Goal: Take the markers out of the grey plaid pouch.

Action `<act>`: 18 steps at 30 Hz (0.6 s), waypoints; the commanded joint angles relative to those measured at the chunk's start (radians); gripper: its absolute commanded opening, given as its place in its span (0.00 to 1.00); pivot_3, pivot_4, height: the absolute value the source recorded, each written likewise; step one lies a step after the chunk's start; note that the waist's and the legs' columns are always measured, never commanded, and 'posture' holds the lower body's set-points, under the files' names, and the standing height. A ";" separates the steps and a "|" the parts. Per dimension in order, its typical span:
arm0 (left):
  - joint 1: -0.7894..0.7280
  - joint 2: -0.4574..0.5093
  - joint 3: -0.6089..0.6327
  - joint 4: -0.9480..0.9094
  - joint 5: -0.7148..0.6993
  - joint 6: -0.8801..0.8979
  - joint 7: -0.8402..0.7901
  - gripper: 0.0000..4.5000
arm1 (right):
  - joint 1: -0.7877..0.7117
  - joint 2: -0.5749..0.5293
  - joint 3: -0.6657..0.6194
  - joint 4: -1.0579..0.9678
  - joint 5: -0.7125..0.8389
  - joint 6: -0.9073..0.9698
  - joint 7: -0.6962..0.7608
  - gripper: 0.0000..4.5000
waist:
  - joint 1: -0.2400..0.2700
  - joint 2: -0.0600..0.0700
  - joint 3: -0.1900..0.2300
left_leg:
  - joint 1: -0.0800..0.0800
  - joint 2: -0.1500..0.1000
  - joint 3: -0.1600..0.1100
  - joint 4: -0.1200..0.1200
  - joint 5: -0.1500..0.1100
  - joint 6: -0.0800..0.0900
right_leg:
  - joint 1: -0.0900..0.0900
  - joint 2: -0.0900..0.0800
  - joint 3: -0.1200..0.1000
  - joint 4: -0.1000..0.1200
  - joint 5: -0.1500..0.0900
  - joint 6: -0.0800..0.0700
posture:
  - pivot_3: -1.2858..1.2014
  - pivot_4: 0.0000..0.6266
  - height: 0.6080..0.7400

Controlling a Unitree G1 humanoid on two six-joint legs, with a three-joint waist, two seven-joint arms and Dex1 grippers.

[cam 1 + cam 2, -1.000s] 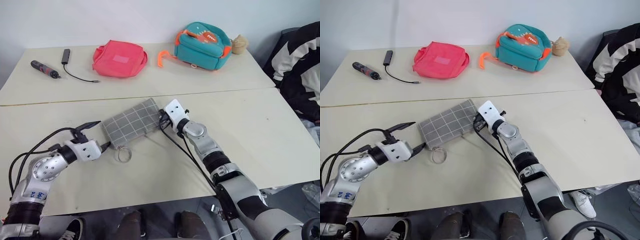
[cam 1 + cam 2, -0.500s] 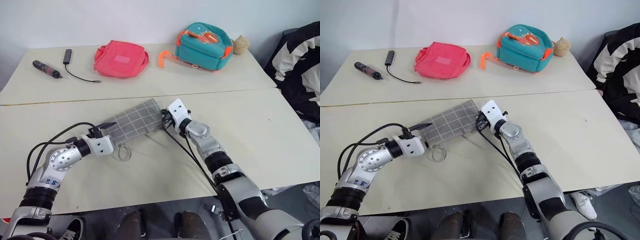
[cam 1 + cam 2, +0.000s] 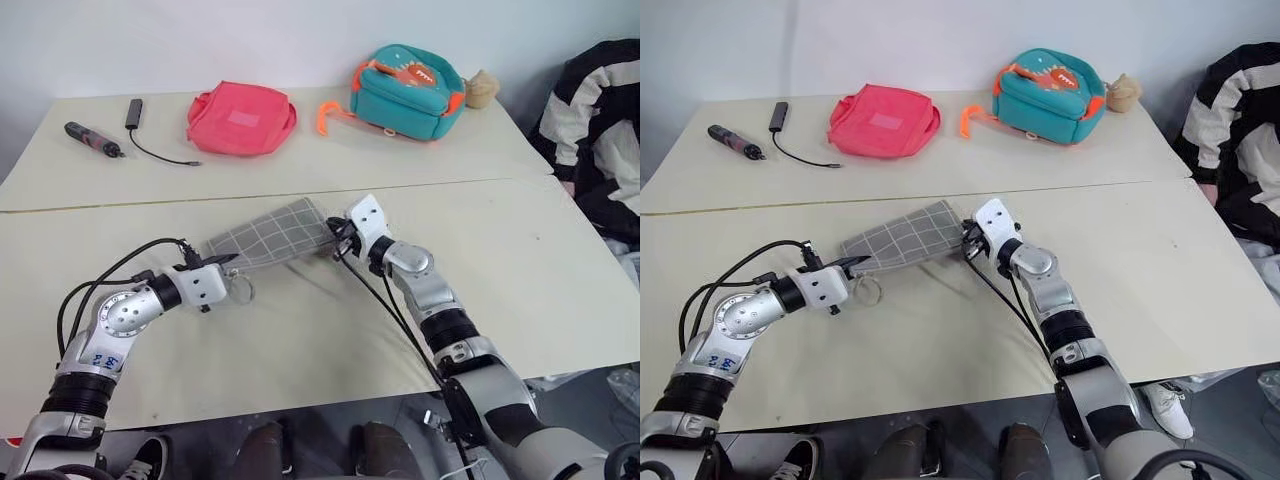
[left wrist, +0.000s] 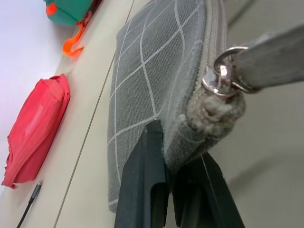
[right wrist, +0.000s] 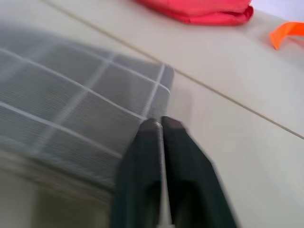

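The left hand (image 4: 168,190), its fingers pinching the ring-end corner of the grey plaid pouch (image 3: 272,235), holds it just above the table (image 3: 520,260). The right hand (image 3: 968,240), fingers nearly together, sits at the opposite end. The pouch's long axis spans the gap between both hands, zipper still closed, no markers out.

A: What do the arms look like?
B: Silver-grey metal segments with round joints and black bands; a white housing sits just behind each tool.
A: Cables?
B: Black ones loop back from behind the left tool (image 3: 222,264) and trail back from the right tool (image 3: 335,243).
A: The fingers (image 4: 145,190)?
B: Matte black, flat, tapering to pointed tips.
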 commanded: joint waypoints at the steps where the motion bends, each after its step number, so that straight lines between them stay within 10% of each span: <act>1: 0.030 -0.034 -0.024 -0.059 0.018 0.062 0.016 0.00 | 0.032 -0.051 -0.047 -0.253 0.115 0.162 0.068 0.36 | 0.008 0.000 0.000 | 0.000 0.000 0.000 0.000 0.000 0.000 | 0.000 0.000 0.000 0.000 0.000 0.000 | 0.52 0.24 1.00; 8: 0.007 -0.052 -0.057 -0.157 0.178 0.139 0.108 0.00 | 0.312 -0.291 0.069 -0.796 0.387 0.609 0.344 0.89 | 0.032 0.000 0.000 | -0.001 0.000 -0.002 0.000 -0.004 0.002 | 0.003 0.000 0.000 -0.009 0.000 0.000 | 0.52 0.24 1.00; 18: -0.027 -0.074 -0.118 -0.285 0.340 0.205 0.160 0.00 | 0.374 -0.152 0.169 -0.790 0.321 0.631 0.161 0.89 | 0.029 0.000 0.000 | -0.001 0.000 0.001 0.001 -0.004 -0.003 | 0.000 0.000 -0.001 -0.008 0.000 0.000 | 0.52 0.24 1.00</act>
